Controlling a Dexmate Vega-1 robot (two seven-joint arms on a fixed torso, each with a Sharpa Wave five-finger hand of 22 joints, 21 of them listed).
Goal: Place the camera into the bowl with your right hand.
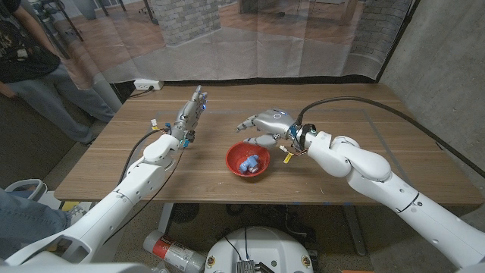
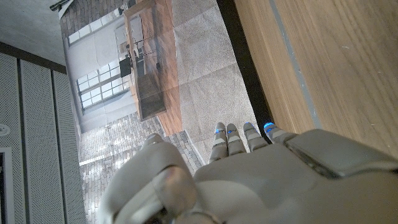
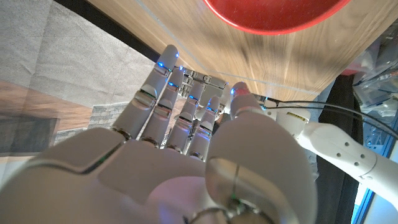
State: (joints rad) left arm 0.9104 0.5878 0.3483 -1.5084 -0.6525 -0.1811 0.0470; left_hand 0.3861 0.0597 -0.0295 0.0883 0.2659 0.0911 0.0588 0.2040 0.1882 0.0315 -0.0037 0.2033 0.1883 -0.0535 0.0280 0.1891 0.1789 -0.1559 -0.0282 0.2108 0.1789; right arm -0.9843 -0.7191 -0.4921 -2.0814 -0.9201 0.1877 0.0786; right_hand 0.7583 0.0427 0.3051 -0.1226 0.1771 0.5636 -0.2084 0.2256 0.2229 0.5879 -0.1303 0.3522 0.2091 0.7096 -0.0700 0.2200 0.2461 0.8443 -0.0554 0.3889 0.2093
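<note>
A blue camera (image 1: 248, 162) lies inside a red bowl (image 1: 236, 155) on the wooden table (image 1: 364, 144). Just behind it hovers the right hand (image 1: 265, 126), fingers spread, empty. The left hand (image 1: 190, 114) stands apart, fingers straight together.

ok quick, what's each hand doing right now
left hand: open, fingers straight, holding nothing.
right hand: open, empty, just behind the red bowl; the blue camera is already inside the bowl.
</note>
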